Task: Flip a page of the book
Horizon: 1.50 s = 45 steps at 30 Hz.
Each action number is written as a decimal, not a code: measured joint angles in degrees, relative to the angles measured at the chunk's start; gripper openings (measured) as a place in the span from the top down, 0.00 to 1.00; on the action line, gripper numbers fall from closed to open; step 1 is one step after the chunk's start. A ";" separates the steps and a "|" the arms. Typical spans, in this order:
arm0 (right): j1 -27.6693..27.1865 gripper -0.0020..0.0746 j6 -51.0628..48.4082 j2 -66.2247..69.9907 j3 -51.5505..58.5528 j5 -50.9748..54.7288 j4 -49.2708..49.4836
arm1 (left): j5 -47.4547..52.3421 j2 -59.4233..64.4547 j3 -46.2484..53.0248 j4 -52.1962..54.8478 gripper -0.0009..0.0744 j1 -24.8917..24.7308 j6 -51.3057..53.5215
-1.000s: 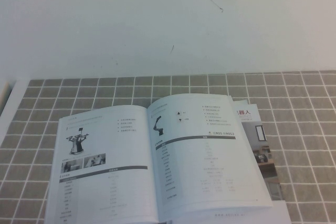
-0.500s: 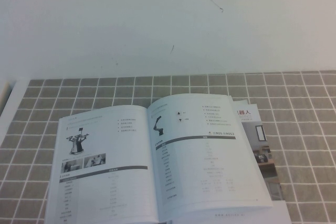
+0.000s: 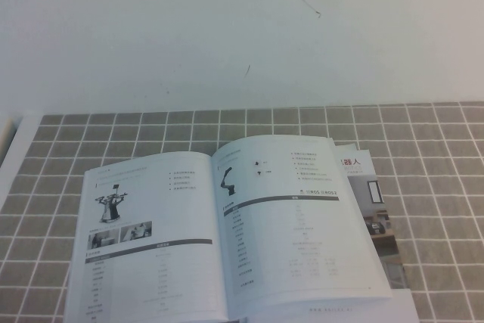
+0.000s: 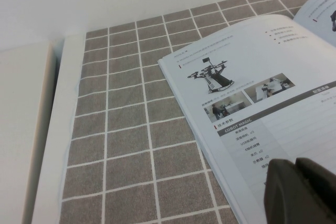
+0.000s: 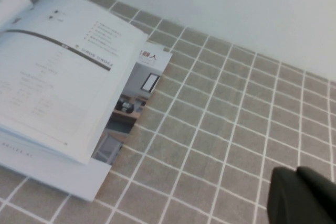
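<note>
Page turn not started: book (image 3: pixel 227 232) lies open and flat at the table's near edge, both arms off it.
Left end effector (image 4: pixel 300 192) hovers over the near part of the left-hand page, the one with the tripod-like device (image 4: pixel 210 74); fingers look together, nothing held. Right end effector (image 5: pixel 304 195) hangs over bare tiled mat (image 5: pixel 220 129) toward the table's right edge, closed and empty, well apart from the book. Right-hand page (image 3: pixel 295 225) sits on top of a colour-photo brochure (image 3: pixel 374 209) that sticks out beneath it. My read: catch only the top sheet at its free outer edge, not the brochure below; lift shallow, sweep toward the spine in an arc. Glossy thin paper likely to slip or crease, so go slow, light pressure.
</note>
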 joint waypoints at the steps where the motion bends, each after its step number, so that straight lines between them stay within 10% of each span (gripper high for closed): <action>1: -0.84 0.98 -0.27 -1.02 0.09 -0.21 0.00 | 0.00 0.00 0.00 0.00 0.99 0.00 0.00; 15: -16.30 0.98 -2.69 -6.16 18.73 -24.19 8.89 | 0.09 0.00 0.00 0.00 0.99 0.00 0.00; 45: -16.89 0.98 7.51 -6.16 19.28 -16.51 -3.16 | 0.09 0.00 0.00 0.00 0.99 0.00 0.00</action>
